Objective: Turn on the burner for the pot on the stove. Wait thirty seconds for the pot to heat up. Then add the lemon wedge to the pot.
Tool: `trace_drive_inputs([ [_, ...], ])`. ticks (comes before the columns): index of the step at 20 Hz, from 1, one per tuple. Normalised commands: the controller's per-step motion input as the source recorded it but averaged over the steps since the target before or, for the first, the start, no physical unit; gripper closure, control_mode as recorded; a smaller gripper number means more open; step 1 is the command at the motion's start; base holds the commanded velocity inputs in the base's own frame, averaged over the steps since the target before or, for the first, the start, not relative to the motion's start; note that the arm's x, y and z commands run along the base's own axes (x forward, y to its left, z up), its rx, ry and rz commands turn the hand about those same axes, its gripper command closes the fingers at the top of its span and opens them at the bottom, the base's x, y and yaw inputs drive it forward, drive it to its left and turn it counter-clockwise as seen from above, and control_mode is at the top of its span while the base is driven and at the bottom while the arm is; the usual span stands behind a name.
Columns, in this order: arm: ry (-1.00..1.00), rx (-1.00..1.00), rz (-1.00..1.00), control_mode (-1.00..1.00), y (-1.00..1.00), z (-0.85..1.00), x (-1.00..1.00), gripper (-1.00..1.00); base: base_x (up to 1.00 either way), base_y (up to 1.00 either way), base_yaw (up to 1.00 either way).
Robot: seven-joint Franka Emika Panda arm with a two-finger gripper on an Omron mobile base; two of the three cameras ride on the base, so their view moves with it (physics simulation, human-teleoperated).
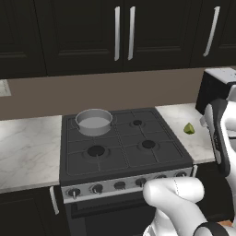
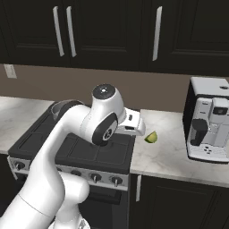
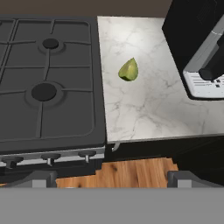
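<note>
Your stove (image 1: 124, 152) sits between two stretches of marble table (image 3: 144, 105), with a coffee machine (image 2: 209, 127) on the right stretch. The pot (image 1: 94, 121) stands on the back-left burner. The pincer (image 3: 112, 178) hangs wide open, holding nothing, over the stove's front right corner. The lemon wedge (image 3: 128, 70) lies on the table between stove and coffee machine.

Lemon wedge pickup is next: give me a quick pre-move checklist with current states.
1. Lemon wedge lies free on the counter, right of the stove: ok.
2. Gripper open, holding nothing: ok.
3. Coffee machine stands apart from the wedge: ok.
4. Pot sits on the stove's rear left burner, uncovered: ok.
5. Burner under the pot lit: cannot tell.
6. Knob position: cannot tell.
</note>
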Motion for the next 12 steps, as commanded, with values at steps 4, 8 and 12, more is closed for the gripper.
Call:
trace_drive_inputs([
  [4,0.00,0.00,0.00,-1.00,-0.06,-0.08,0.24,-1.00,0.00,0.00,0.00],
  [8,0.00,-0.02,0.00,-1.00,-0.03,-0.13,0.26,-1.00,0.00,0.00,0.00],
  [12,-0.02,-0.04,-0.04,-1.00,0.00,-0.13,0.25,-1.00,0.00,0.00,0.00],
])
